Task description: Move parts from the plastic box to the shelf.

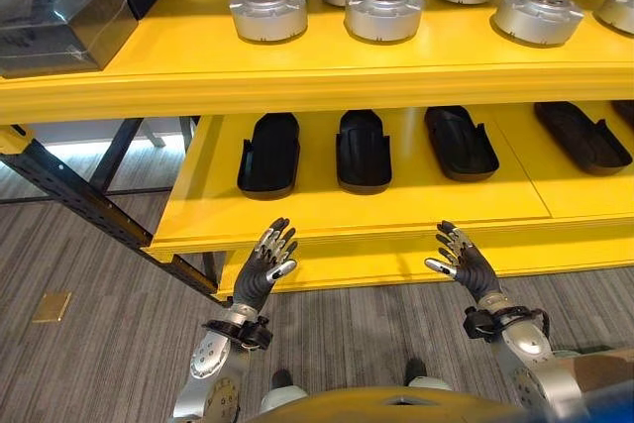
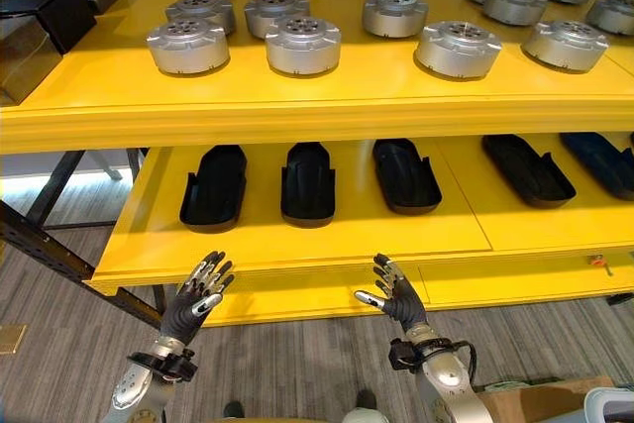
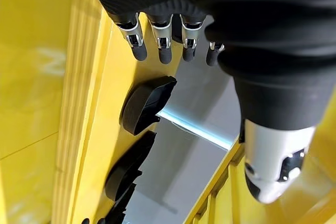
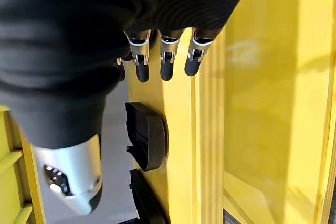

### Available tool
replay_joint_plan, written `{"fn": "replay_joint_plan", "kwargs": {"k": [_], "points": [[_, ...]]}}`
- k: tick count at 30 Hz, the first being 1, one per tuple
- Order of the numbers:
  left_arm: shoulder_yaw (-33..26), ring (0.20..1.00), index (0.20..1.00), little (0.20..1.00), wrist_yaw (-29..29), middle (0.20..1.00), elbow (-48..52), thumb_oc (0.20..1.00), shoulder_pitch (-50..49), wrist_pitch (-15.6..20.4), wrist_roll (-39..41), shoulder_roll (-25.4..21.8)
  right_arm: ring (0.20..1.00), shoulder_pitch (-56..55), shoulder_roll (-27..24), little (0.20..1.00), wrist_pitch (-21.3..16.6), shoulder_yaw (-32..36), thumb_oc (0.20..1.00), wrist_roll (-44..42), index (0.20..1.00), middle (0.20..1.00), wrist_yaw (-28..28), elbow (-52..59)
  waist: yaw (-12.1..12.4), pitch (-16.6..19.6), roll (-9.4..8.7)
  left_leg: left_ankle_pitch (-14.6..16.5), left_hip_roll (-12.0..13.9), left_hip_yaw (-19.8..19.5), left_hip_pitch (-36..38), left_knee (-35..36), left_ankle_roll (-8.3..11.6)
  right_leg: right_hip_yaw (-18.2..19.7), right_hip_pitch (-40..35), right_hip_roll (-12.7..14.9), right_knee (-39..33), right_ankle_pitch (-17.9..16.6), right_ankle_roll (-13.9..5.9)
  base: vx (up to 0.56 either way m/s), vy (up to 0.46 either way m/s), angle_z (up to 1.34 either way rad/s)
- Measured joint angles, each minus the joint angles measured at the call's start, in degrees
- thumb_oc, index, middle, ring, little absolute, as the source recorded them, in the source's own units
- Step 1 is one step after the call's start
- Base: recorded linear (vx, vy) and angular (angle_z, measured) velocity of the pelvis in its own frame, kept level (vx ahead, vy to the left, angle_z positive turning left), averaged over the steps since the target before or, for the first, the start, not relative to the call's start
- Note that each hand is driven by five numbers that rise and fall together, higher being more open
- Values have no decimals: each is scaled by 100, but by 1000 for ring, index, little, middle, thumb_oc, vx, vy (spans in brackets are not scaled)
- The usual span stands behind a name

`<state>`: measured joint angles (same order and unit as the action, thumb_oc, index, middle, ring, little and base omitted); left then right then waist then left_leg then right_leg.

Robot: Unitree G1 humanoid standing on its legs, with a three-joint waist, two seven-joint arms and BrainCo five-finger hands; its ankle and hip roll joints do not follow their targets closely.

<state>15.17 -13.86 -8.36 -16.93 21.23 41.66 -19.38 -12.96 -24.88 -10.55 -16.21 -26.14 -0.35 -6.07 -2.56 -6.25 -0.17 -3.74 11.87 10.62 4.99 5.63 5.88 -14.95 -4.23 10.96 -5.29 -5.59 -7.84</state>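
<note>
Both hands' fingers [image 1: 280, 241] spread, empty, black parts [image 1: 269, 153] well beyond on shelf [image 1: 396, 207].

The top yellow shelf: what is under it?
Under the top shelf a lower shelf holds a row of black trays, one at. Both hands hover open and empty before it. Its back is hidden.
</note>
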Motion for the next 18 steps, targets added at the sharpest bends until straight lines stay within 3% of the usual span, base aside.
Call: {"fn": "replay_joint_plan", "kwargs": {"k": [18], "points": [[-3, 1000, 1000, 1000, 5, 1000, 7, 1000, -57, -66, 45, 11, 1000, -74, 10, 1000, -55, 24, 1000, -291, 1000, 1000, 118, 7, -68, 100, 5, 18, -16, 40, 48, 0, -3, 5, -27, 12, 0, -8, 8, 2, 0, 0]]}}
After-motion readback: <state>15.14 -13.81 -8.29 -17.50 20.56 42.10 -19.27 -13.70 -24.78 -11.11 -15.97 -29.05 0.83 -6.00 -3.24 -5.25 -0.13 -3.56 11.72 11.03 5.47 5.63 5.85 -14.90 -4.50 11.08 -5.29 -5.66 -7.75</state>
